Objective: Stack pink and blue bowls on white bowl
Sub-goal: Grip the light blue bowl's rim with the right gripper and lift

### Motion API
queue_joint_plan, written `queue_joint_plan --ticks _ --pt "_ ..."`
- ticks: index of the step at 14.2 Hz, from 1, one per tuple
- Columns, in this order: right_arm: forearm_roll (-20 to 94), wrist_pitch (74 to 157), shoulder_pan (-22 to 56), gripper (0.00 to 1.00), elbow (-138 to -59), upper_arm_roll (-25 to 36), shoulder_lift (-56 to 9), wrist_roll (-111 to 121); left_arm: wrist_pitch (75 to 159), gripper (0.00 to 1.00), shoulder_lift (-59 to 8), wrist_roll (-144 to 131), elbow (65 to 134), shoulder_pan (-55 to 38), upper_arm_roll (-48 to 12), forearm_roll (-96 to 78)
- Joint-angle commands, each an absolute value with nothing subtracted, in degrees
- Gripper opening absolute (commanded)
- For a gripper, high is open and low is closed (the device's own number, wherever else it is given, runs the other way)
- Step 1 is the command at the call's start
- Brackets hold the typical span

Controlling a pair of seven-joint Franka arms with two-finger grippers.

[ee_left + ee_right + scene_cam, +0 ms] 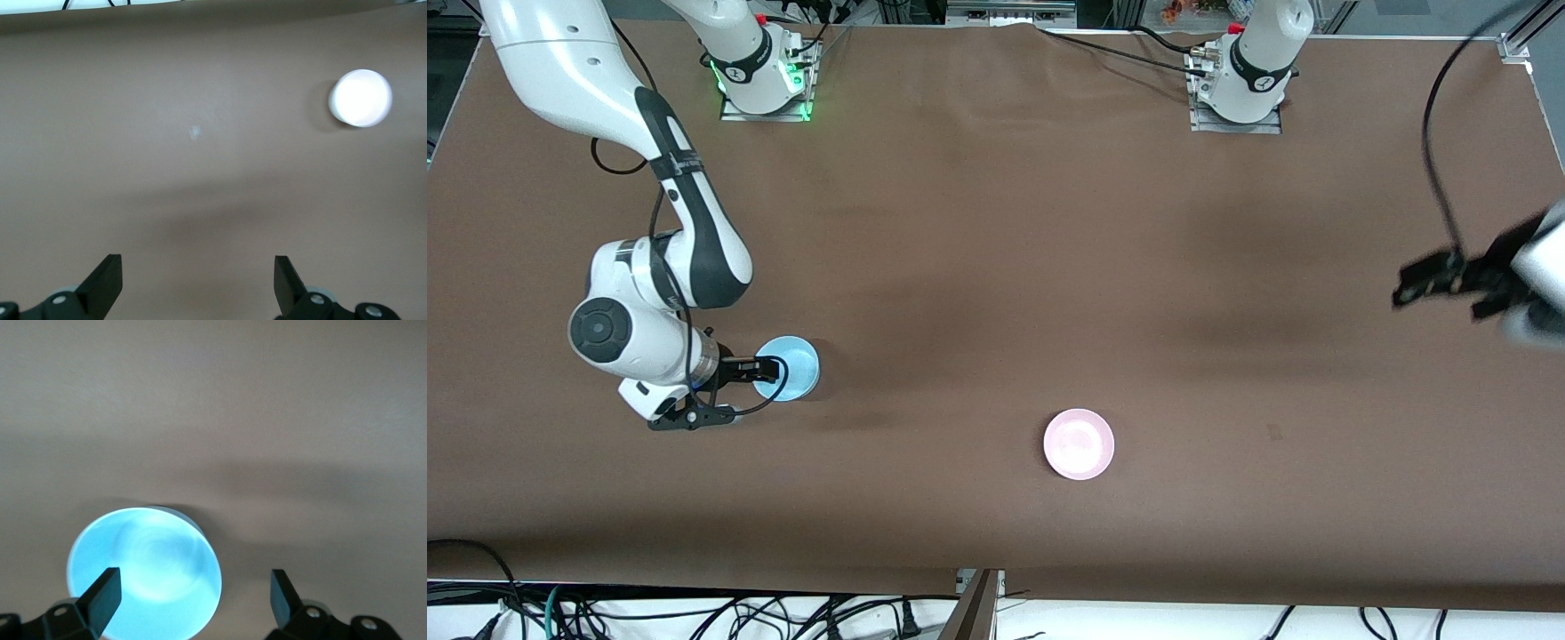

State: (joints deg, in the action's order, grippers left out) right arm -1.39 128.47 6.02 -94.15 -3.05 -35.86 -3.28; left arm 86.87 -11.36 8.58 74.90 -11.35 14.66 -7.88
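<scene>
Blue bowl (pixel 144 572) under open right pincer (pixel 193 600)

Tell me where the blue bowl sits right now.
In the front view the blue bowl rests on the table toward the right arm's end, farther from the camera than the pink bowl, with the open right gripper at its rim.

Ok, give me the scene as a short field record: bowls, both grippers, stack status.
blue bowl: on the table toward the right arm's end, standing alone
pink bowl: nearer the front camera than the blue bowl, near mid-table, nothing on it
white bowl: not seen in the front view
right gripper: open, low over the blue bowl's rim, not gripping
left gripper: open, holding nothing, over the table's left-arm end
stack status: started
</scene>
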Motion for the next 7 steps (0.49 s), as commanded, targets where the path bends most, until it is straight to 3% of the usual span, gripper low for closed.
queue_joint_plan --ticks 1,3,5,7 --pt "-2.2 131.3 5.4 0.87 -97.3 -3.2 -34.9 -1.9 86.6 1.00 -3.4 7.8 82.7 -11.6 14.1 -5.8" --pt "-2.2 131.3 5.1 0.74 -97.3 -3.2 -35.2 -1.9 86.7 1.00 0.4 7.7 85.9 -11.9 14.0 -3.5" --pt "-2.1 131.3 5.1 0.53 -97.3 -3.2 -35.6 -1.9 86.9 1.00 3.5 6.4 88.6 -11.5 11.8 -1.7" --pt "-2.0 131.6 5.1 0.46 -97.3 -3.3 -36.4 -1.9 87.2 0.98 5.9 3.4 91.7 -11.4 10.2 -0.4"
